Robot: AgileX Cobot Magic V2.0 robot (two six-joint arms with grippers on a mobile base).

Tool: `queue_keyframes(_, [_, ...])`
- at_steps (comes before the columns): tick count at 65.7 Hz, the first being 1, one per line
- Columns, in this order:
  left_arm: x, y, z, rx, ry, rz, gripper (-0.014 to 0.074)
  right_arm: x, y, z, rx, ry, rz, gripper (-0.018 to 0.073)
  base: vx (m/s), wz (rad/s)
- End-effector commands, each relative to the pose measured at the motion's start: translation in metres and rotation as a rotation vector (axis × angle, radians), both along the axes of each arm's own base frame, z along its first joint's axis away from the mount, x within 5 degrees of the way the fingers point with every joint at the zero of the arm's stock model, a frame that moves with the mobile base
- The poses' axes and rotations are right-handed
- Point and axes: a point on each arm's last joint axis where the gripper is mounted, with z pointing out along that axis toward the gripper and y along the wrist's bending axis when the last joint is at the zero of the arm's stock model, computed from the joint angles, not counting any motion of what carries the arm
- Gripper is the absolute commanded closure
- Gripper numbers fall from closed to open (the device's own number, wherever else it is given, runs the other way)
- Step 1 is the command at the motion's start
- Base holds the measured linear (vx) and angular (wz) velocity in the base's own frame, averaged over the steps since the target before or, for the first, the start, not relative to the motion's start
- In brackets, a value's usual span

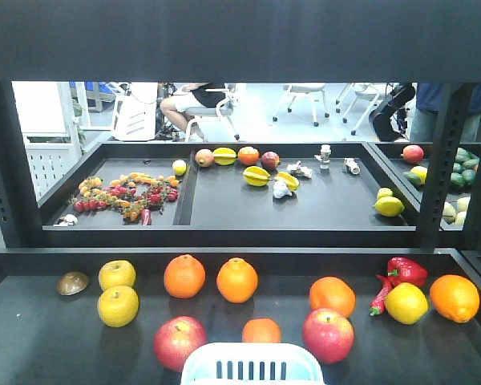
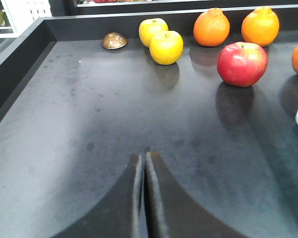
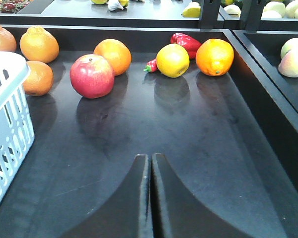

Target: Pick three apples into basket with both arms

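- Left tool [image 2: 143, 166]: low over the dark surface [image 2: 89, 124], fingers pressed together with only a thin seam between them, nothing held. Tips aim toward the back wall of the tray.
- Right tool [image 3: 150, 166]: same posture, low and level, fingers together, nothing held, pointing at the fruit row.
- Basket [image 1: 252, 365]: pale blue, slotted, at the near edge of the surface, centre of the front view; only its rim and upper wall show. In the right wrist view it stands to the left of the tool; in the left wrist view only a corner shows at the right edge.
- Red apple, left [image 1: 179, 342]: just beside the basket's left corner, apart from it.
- Red apple, right [image 1: 328, 335]: just beside the basket's right corner.
- Small orange [image 1: 261, 330]: between the two red apples, behind the basket.
- Two yellow apples [image 1: 118, 305]: far left, one behind the other, near a brown shell-like object [image 1: 72, 282].
- Oranges [image 1: 184, 276]: in a row further back.
- Red pepper [image 1: 405, 270]: right rear, touching a yellow fruit [image 1: 406, 303].
- Rear shelf [image 1: 224, 208]: beyond the surface, holding mixed fruit.
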Motion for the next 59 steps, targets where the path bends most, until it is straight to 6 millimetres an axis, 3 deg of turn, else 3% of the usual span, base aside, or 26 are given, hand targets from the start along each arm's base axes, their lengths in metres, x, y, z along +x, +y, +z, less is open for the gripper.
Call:
queue_keyframes(1, [0.0025, -0.0001, 0.0121, 0.000, -0.081, -0.003, 0.0603, 0.0009, -0.0006, 0.0068, -0.008, -0.080, -0.008, 0.0564, 0.00, 0.00])
queue_keyframes(59, [0.0025, -0.0001, 0.0121, 0.000, -0.081, -0.003, 0.0603, 0.0009, -0.0006, 0.0068, -0.007, -0.080, -0.008, 0.0564, 0.00, 0.00])
